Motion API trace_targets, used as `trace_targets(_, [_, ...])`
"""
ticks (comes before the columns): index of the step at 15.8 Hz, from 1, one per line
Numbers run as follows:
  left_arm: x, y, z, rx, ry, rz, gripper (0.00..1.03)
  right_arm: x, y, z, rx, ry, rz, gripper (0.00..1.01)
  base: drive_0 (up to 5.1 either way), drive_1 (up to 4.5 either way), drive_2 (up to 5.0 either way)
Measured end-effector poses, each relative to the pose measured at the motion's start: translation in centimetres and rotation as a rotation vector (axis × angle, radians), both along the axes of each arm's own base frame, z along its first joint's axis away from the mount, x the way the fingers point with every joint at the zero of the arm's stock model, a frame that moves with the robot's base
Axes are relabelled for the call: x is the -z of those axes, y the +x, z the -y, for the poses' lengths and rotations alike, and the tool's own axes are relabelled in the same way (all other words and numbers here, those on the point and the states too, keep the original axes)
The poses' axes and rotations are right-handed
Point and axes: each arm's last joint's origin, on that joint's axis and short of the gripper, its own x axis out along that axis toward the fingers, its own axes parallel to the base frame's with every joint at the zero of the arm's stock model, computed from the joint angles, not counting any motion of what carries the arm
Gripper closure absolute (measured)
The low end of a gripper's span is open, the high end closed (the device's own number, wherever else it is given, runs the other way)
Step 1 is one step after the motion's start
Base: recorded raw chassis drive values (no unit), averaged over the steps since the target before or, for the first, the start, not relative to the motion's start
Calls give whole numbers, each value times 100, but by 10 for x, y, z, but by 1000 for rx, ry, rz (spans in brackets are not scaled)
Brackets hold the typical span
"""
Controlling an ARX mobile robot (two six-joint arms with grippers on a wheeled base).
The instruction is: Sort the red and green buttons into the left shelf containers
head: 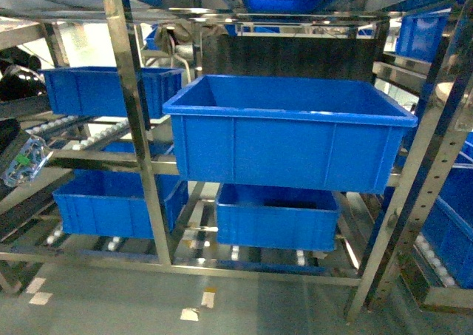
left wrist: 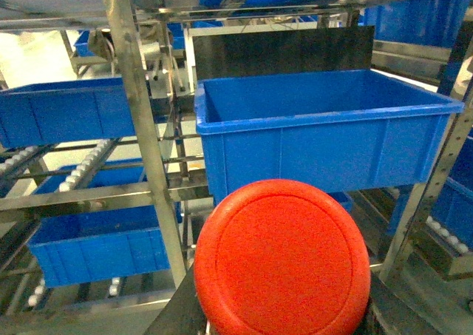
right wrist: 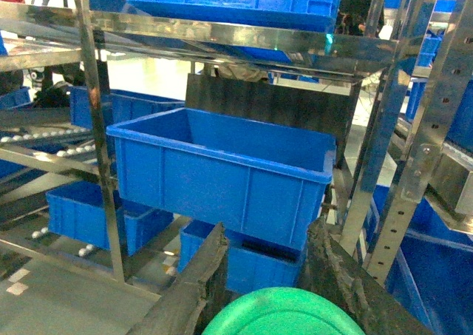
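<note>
The red button (left wrist: 282,259) fills the bottom of the left wrist view, its round cap facing the camera. My left gripper (left wrist: 282,309) is shut on it, with only dark finger edges showing beside the cap. The green button (right wrist: 284,314) sits low between the dark fingers (right wrist: 199,276) of my right gripper (right wrist: 267,235), which is shut on it. Ahead stands a steel shelf with blue containers: a large bin (head: 288,139) (left wrist: 318,139) (right wrist: 222,172) in the middle, and others at upper left (head: 89,91) and lower left (head: 111,205). Neither gripper appears in the head view.
A steel upright post (head: 137,120) stands between the left bins and the middle bin. Another blue bin (head: 277,217) sits under the middle one on roller rails. More bins fill a rack at the right (head: 454,231). A slanted perforated post (head: 414,194) stands at the right.
</note>
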Motion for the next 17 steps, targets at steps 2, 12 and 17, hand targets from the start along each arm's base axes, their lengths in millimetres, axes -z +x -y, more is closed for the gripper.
trace_targets(2, [0,0,0,0,1,-4,78,0,0,0,0,1,-2,71,-9,384,-403])
trace_targets(12, [1,0,0,0,2,-9,78,1,0,0,0,3,-10,71,-2,396,-400])
trace_targets(17, [1,0,0,-1,2,-6,78,1,0,0,0,3,-10,71,14,411,-383])
